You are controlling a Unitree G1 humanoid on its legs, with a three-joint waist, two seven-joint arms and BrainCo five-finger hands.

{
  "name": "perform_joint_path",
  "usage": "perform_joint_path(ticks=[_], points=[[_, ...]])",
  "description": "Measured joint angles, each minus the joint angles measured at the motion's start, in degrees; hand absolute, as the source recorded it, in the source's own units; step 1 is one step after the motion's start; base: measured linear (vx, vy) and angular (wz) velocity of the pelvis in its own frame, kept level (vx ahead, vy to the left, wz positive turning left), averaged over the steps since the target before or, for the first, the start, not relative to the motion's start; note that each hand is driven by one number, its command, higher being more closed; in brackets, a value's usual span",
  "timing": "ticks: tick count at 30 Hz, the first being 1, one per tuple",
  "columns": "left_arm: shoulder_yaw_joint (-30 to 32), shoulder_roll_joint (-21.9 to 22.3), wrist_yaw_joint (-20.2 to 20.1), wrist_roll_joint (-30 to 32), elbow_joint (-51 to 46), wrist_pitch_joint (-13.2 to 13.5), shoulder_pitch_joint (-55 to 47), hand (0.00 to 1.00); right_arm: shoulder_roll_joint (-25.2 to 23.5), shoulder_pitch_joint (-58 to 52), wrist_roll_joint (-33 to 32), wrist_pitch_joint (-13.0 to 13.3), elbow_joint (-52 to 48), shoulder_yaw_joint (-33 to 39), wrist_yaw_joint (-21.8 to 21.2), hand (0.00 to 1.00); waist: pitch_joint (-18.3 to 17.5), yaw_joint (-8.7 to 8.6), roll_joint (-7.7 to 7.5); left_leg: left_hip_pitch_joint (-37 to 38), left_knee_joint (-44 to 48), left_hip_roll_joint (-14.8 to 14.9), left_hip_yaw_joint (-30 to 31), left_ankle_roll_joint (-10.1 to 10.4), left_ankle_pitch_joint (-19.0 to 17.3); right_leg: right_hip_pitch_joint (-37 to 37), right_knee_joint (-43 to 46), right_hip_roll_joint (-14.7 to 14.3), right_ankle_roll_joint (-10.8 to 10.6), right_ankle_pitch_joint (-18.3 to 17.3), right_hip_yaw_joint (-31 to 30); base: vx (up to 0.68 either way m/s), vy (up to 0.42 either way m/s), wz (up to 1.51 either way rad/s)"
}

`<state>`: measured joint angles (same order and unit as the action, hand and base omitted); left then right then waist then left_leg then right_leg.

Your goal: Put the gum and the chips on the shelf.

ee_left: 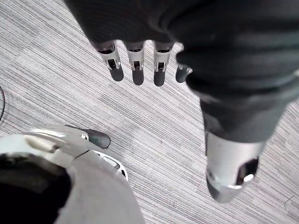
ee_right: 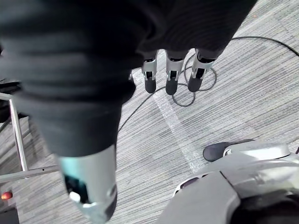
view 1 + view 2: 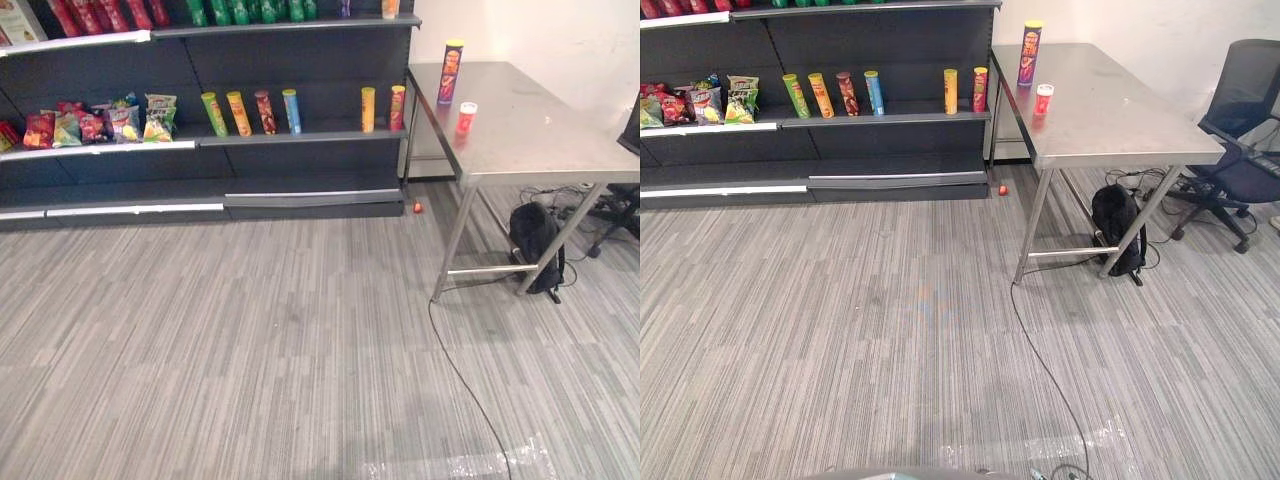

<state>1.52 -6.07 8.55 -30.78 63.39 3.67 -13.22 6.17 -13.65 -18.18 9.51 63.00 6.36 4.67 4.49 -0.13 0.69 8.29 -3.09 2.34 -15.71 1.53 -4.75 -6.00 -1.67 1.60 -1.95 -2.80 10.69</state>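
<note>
Dark shelf stands left of the steel bench, where the tall chips can and the small red gum tub wait upright, while left hand and right hand hang empty, fingers relaxed, over carpet; a hasty reach could topple the can.

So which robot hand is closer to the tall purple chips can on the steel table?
Right, probably. The tall purple chips can stands ahead on the robot's right; the right robot hand hangs on that side, the left robot hand on the other.
</note>
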Motion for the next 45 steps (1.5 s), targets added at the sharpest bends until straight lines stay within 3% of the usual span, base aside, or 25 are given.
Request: perform_joint_path(ticks=[11, 18, 24, 30, 34, 39, 43, 45], points=[[0.6, 0.0, -0.3, 0.0, -0.1, 0.2, 0.6, 0.00, -0.6, 1.1, -2.2, 0.6, 0.0, 1.4, -2.9, 0.00, 1.9, -0.05, 0.05, 2.9, -1.9, -0.2, -1.6, 1.6, -0.6, -2.5, -1.6, -0.1, -1.6, -0.5, 0.2, 0.05, -0.011, -0.03], [0.6, 0.0, -0.3, 0.0, -0.2, 0.1, 0.7, 0.00, -0.4, 1.3, -3.5, 1.6, -0.4, 1.6, -9.1, 0.00, 2.4, -0.15, -0.03, 3.1, -2.0, 0.1, -2.5, 1.7, -0.7, -2.5, -1.2, -0.4, -2.4, -1.0, 0.2, -0.03, -0.045, -0.02], [0.6, 0.0, -0.3, 0.5, -0.1, 0.1, 0.7, 0.00, -0.4, 1.1, -9.4, -1.3, -0.7, 1.6, -12.3, 0.00, 2.5, -0.37, -0.22, 3.4, -2.1, 0.2, -2.6, 1.7, -0.7, -2.6, -1.2, -0.4, -2.3, -1.0, 0.3, -0.02, -0.044, 0.00], [0.6, 0.0, -0.2, 0.7, -0.1, 0.3, 0.7, 0.00, -0.6, 1.0, -8.6, 0.5, -0.8, 1.4, -10.5, 0.00, 2.8, -0.36, -0.56, 4.0, -2.1, 0.2, -2.7, 2.1, -1.0, -3.1, -1.2, -0.4, -2.3, -1.0, 0.4, -0.03, -0.036, -0.01], [0.6, 0.0, 0.1, 0.7, -0.1, 0.2, 0.7, 0.00, -1.2, 1.0, -4.9, 3.0, -1.3, 1.1, -3.4, 0.00, 2.9, -0.35, -0.64, 4.2, -2.1, 0.2, -2.7, 2.2, -1.1, -3.3, -1.4, -0.4, -2.3, -1.0, 0.5, -0.02, -0.048, 0.01], [0.7, -0.2, 0.2, 0.7, -0.2, 0.0, 0.7, 0.00, -1.5, 1.0, -4.9, 3.0, -1.6, 1.2, -3.5, 0.00, 3.0, -0.36, -0.94, 3.9, -1.2, 0.3, -2.5, 3.1, -1.6, -3.8, -1.5, -0.3, -2.3, -1.0, 1.6, -0.02, -0.037, 0.03], [2.1, -0.6, 0.6, 0.7, -2.1, 0.0, 0.7, 0.00, -1.9, 1.6, -5.0, 2.2, -2.3, 1.2, -5.9, 0.00, 5.0, -0.29, -2.25, -0.8, 9.3, 1.3, -2.8, 4.1, -4.7, -3.0, 1.0, 0.8, -0.4, -2.4, 2.6, -0.04, -0.046, 0.14], [3.4, -0.7, 1.8, 0.6, -3.9, -0.1, 0.7, 0.00, -2.1, 1.9, -5.0, 1.5, -3.2, 0.8, -6.5, 0.00, 6.7, 0.22, -2.94, -7.1, 22.9, 3.4, -4.4, 4.0, -5.9, -2.6, 2.1, 1.5, 0.1, -3.9, 3.1, -0.07, -0.061, 0.17]])
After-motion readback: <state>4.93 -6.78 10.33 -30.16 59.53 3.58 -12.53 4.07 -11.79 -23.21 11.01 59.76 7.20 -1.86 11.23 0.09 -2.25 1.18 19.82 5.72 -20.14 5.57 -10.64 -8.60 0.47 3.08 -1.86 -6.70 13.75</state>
